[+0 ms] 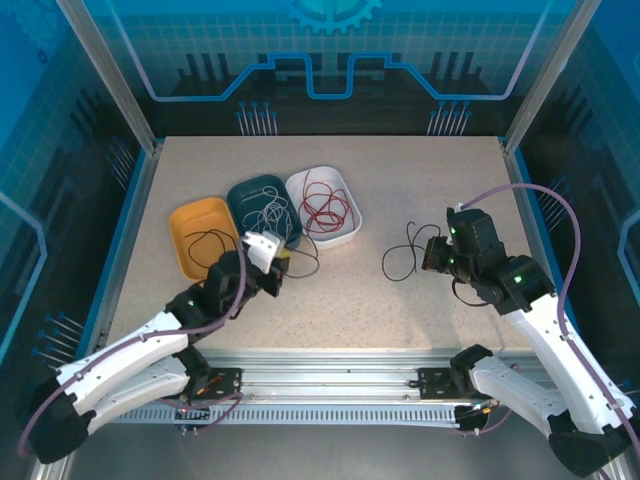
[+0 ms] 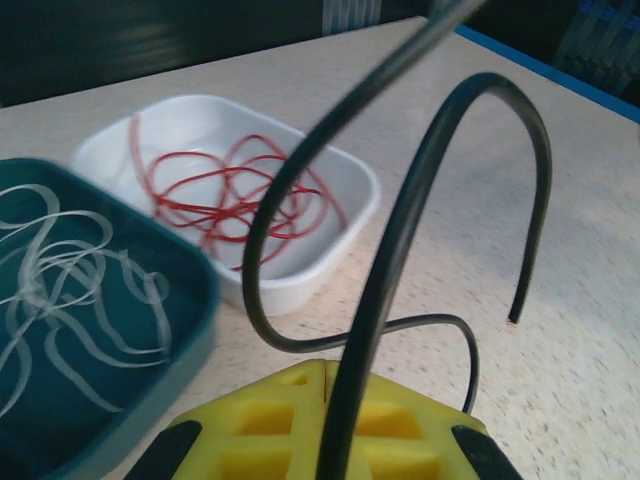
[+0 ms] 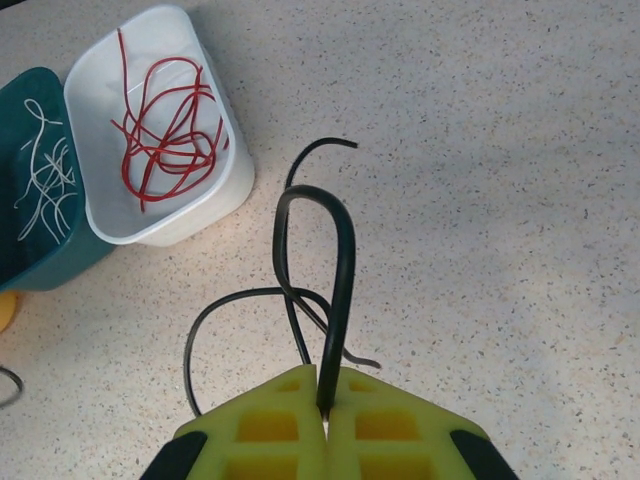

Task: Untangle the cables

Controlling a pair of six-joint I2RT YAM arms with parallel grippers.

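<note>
My left gripper [image 1: 281,263] sits just in front of the teal tray [image 1: 240,195]. It is shut on a black cable [image 2: 400,230] that runs up over its yellow fingers [image 2: 270,420] and arches to the right. My right gripper [image 1: 431,255] is at the table's right side, shut on another black cable [image 3: 340,250]. That cable loops out over the bare table [image 1: 402,258]. Red cables [image 1: 325,205] lie in the white tray [image 1: 350,232]. White cables [image 1: 270,212] lie in the teal tray. One more black cable [image 1: 210,240] lies in the orange tray [image 1: 185,225].
The three trays stand side by side at the back left of the speckled table [image 1: 420,190]. Blue rails [image 1: 525,200] and metal posts bound the table's sides. In the right wrist view, the white tray [image 3: 200,225] and teal tray [image 3: 40,265] are up left of the fingers.
</note>
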